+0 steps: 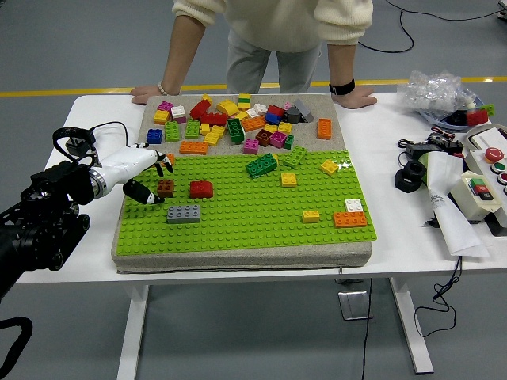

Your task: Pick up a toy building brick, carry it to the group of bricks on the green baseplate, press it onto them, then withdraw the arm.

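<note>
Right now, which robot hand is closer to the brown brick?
Left. The left hand hovers just left of the brown brick, fingers relaxed. The right hand is out of view.

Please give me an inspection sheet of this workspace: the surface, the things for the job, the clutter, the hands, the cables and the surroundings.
Surface: white table carrying a green baseplate on a grey pad.
Job's things: brown brick, red brick and grey brick on the baseplate; loose brick pile behind it.
Clutter: control box, plastic bag, paper at the right.
Hands: left hand open, beside the brown brick, holding nothing; right not in view.
Cables: black cable hanging at the table's right.
Surroundings: person leaning both hands on the far edge.
</note>
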